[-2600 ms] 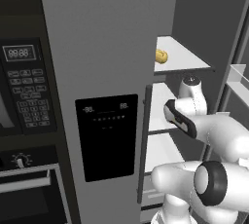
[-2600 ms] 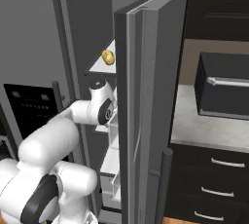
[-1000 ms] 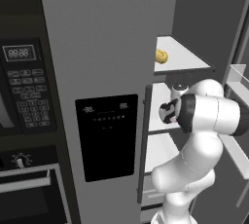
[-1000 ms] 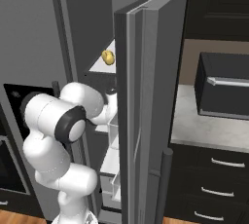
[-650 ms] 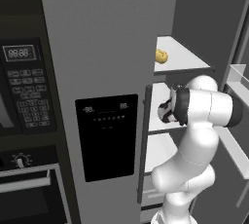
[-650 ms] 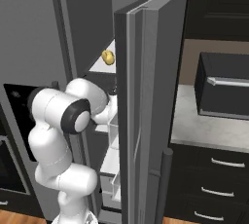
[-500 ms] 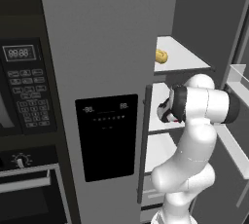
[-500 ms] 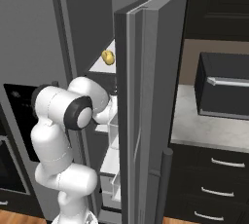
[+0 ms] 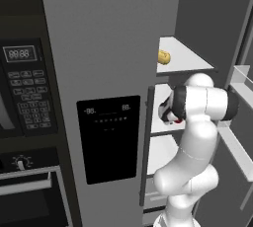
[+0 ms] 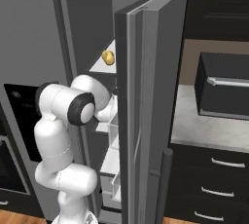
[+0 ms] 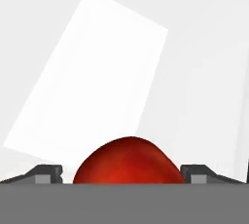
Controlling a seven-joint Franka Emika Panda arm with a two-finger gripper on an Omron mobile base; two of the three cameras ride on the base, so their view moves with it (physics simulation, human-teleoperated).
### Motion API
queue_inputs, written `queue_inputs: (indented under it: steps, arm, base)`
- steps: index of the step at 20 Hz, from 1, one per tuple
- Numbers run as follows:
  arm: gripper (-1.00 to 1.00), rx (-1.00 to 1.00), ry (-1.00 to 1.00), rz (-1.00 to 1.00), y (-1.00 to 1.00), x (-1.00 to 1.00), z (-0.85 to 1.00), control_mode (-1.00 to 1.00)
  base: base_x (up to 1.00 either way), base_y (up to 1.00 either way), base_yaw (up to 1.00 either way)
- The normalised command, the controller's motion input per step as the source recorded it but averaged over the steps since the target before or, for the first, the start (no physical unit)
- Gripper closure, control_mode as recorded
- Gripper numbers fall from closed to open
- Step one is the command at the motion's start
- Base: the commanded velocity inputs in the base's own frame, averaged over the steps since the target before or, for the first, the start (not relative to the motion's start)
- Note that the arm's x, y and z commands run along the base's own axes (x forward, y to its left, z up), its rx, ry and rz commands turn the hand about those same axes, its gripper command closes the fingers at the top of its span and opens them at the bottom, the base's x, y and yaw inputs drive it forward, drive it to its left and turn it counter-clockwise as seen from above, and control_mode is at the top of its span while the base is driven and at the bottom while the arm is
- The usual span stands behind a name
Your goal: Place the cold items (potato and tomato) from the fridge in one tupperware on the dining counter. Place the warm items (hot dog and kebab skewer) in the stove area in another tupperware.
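At the bottom centre of the hand view, the round red tomato (image 11: 129,162) sits between the wide-spread dark fingertips (image 11: 46,173) of the tool (image 11: 129,175), while a yellow-brown potato (image 9: 164,57) lies on the white fridge shelf (image 9: 190,63) at the left base view's upper right.

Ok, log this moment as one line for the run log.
phase: reaching into fridge | claw: open, fingers either side of tomato | potato: on upper shelf | held: nothing
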Motion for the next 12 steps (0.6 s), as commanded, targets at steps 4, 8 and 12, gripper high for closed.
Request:
queue_inputs:
  steps: [4, 8, 12]
  arm:
    - [1.0, -0.03, -0.07, 0.02, 0.0, -0.14, -0.28, -1.0]
    - [1.0, -0.02, -0.42, 0.0, 0.0, -0.61, -0.2, -1.0]
    - [1.0, 0.0, -0.43, 0.0, 0.07, -0.77, 0.01, -1.0]
  base:
    - [0.0, 0.0, 0.0]
    - [0.0, 0.0, 0.0]
    - [0.0, 0.0, 0.0]
